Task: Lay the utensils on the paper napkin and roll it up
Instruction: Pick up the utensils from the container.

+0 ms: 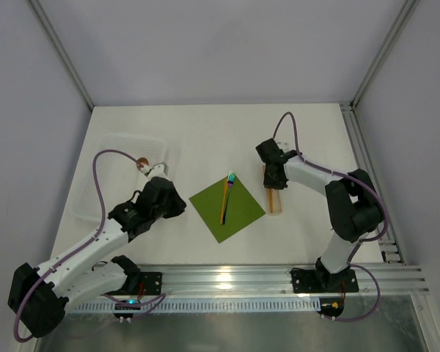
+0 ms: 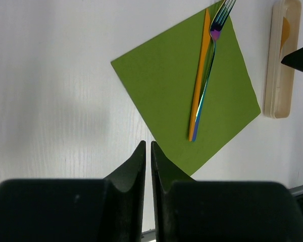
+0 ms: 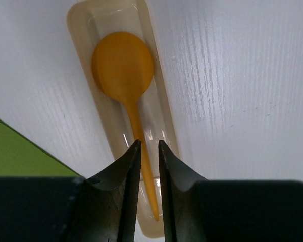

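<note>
The olive-green paper napkin [image 1: 227, 207] [image 2: 187, 96] lies flat mid-table like a diamond. Two utensils lie on it side by side: an orange one [image 2: 199, 80] and an iridescent metal fork [image 1: 229, 187] [image 2: 212, 55], whose tines pass the napkin's far corner. An orange spoon [image 3: 123, 65] rests in a narrow cream tray [image 1: 274, 199] [image 3: 81, 30] right of the napkin. My right gripper [image 1: 273, 180] [image 3: 147, 143] hovers over that tray, slightly open, its fingertips either side of the spoon's handle. My left gripper [image 1: 179, 204] [image 2: 148, 146] is shut and empty at the napkin's left edge.
A clear plastic tray [image 1: 117, 176] sits at the left with a small brown item [image 1: 141, 163] at its far corner. A metal rail [image 1: 279, 279] runs along the near edge. Enclosure walls stand at the back and sides.
</note>
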You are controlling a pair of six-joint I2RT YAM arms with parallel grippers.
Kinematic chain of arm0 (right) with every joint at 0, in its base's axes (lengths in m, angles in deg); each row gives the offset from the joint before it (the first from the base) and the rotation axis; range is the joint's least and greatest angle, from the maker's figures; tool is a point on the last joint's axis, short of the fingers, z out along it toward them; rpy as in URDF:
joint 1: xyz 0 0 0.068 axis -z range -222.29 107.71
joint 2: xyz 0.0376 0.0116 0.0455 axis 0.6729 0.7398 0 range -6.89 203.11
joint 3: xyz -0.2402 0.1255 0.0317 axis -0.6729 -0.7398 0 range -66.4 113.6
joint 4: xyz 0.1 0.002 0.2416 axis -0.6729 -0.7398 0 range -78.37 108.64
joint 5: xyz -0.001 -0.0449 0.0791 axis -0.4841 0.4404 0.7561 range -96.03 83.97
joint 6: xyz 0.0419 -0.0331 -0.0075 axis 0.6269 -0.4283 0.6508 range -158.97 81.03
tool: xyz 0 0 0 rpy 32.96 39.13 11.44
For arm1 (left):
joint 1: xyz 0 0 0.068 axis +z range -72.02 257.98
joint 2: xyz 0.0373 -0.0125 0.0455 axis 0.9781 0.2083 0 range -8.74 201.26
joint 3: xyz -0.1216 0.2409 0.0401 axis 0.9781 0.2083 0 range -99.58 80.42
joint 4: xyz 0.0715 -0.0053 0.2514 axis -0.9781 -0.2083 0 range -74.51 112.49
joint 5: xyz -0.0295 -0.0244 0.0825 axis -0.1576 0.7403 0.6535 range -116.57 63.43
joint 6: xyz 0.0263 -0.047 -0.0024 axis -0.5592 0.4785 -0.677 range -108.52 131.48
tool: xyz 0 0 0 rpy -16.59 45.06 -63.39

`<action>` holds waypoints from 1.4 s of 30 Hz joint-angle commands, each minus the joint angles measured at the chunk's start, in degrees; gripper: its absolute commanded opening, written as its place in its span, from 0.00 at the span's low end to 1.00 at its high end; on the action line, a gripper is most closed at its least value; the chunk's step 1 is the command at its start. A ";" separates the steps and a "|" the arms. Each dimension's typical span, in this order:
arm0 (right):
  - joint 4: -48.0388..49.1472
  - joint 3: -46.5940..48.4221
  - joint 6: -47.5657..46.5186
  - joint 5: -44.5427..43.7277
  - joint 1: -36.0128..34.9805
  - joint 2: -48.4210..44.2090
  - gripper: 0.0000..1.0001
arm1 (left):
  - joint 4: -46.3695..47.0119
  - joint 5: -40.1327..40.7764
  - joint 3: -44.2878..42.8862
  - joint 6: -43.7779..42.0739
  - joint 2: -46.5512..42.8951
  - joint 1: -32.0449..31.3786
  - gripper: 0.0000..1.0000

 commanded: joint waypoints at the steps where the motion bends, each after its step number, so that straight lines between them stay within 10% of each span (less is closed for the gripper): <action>1: 2.69 2.39 -1.93 0.26 0.48 1.47 0.24 | 0.12 0.35 -0.97 0.05 -0.52 -0.21 0.08; 42: 6.03 1.78 -2.45 1.24 0.48 3.33 0.10 | 0.21 -1.14 -0.62 0.84 -0.52 -0.13 0.08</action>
